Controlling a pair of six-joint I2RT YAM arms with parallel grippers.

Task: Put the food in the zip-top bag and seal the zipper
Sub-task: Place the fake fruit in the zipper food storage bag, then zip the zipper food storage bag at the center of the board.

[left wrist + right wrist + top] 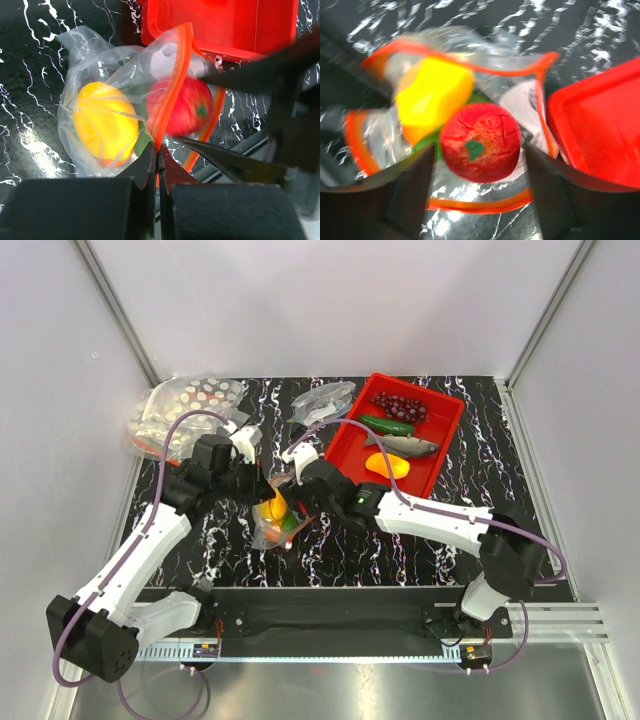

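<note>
On the black marbled surface [480,490] the red tray [447,430] sits far right, its near-left corner just beside the zip-top bag [90,55], which lies mid-surface with bare surface on its near side. The bag's mouth gapes, a lemon [105,122] inside. The left fingers [147,165] pinch closed on the zipper [175,80]; the right fingers [415,185] open around the red piece [480,142] at the mouth.

Bright even light; wrist views motion-blurred, the zip-top bag [510,97] smeared, glare on the tabletop [27,145].
</note>
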